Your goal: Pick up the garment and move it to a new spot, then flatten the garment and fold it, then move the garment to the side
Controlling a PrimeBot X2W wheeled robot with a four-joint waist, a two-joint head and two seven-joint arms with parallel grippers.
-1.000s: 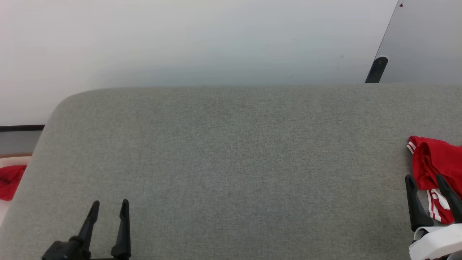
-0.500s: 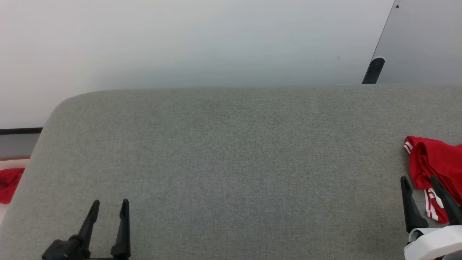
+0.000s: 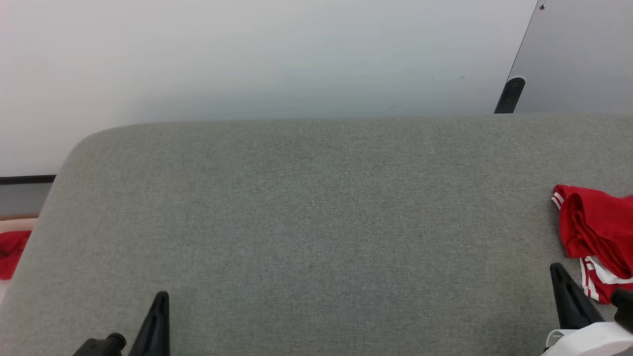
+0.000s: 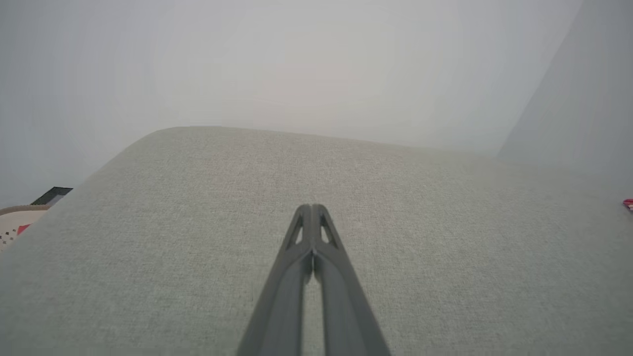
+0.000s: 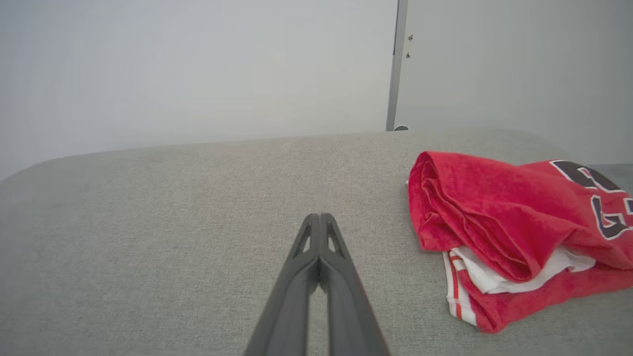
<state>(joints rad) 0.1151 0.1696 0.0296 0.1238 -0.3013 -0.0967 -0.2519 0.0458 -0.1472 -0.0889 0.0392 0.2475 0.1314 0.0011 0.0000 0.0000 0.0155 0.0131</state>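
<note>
Lying bunched at right end of grey table (image 3: 316, 207): garment (image 5: 499, 222), red, striped trim at near edge. Right wrist view adds black white-outlined lettering and white lining poking from fold. Head view adds red scrap (image 3: 10, 252) off table's left edge. Right claw (image 5: 320, 217): fingers pressed together, empty, pointing along table, just left of garment, not touching. Left claw (image 4: 312, 210): closed too, empty, over table's left part, well apart from garment.

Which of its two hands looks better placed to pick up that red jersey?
The right hand, fingers closed, sits just beside the crumpled jersey at the right end of the grey surface. The left hand, also closed, is far across it.
</note>
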